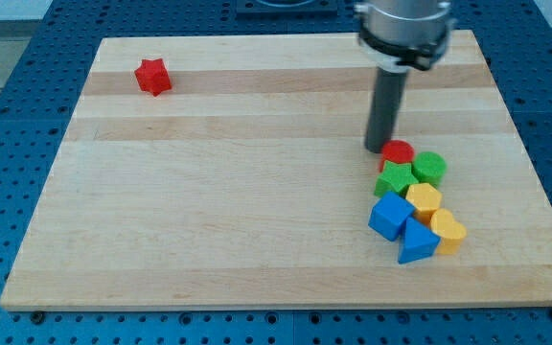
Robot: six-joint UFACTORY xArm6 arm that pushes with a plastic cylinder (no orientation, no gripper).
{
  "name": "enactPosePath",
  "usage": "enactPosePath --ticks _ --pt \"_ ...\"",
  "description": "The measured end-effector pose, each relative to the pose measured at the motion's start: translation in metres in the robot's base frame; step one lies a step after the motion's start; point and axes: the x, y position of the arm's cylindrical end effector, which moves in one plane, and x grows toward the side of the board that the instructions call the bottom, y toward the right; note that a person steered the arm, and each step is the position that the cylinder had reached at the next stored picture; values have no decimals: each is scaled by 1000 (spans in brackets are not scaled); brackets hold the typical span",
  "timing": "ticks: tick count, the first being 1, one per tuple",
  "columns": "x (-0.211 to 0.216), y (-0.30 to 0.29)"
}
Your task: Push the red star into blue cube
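Your red star (152, 77) sits alone near the board's top-left corner, well apart from everything else. My tip (375, 149) is a bare rod holding nothing, moving right of the board's centre, just beside the red cylinder (398, 151) at the top of the cluster. The blue cube (389, 215) lies in that cluster toward the bottom-right corner. The star lies far to the tip's left, so you would need to get behind its upper-left side. No containers are here.

Bright, even overhead light; soft short shadows under blocks (slight motion blur on arm); wood glare-free.
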Motion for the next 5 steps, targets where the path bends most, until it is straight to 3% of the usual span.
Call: enactPosePath --ticks 1,4,5 --pt "-18 -66" --pt "-214 -249" --pt "-214 -356"
